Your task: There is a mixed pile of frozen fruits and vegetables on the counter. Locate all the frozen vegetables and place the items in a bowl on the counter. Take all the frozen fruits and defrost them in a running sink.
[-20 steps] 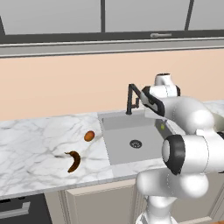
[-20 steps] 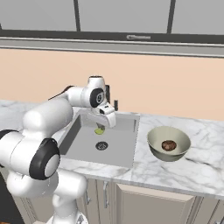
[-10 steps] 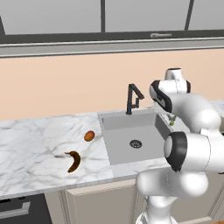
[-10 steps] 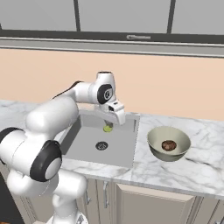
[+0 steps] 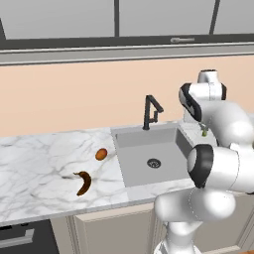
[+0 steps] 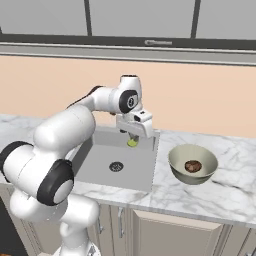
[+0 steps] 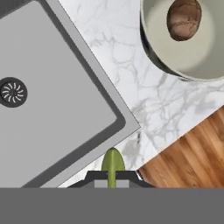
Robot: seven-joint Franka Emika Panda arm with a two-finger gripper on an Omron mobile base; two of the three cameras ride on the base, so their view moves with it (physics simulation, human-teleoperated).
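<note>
The tool [image 6: 133, 140] is clamped on the green piece [image 6: 132, 143], held above the sink's [image 6: 100, 165] right rim. The bowl [image 6: 174, 161] sits on the bench [image 6: 225, 192] right of the sink, the brown ball [image 6: 193, 166] inside it. The orange ball [image 5: 101, 154] and curved piece [image 5: 83, 182] lie left of the sink.

marble counter [image 5: 39, 163], orange ball [image 5: 101, 154], curved piece [image 5: 83, 182], bowl [image 6: 176, 159]

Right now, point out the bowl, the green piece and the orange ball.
bowl [image 6: 176, 154]: right base view, left rim.
green piece [image 7: 112, 162]: hand view, its upper end.
orange ball [image 5: 101, 154]: left base view, its middle.
</note>
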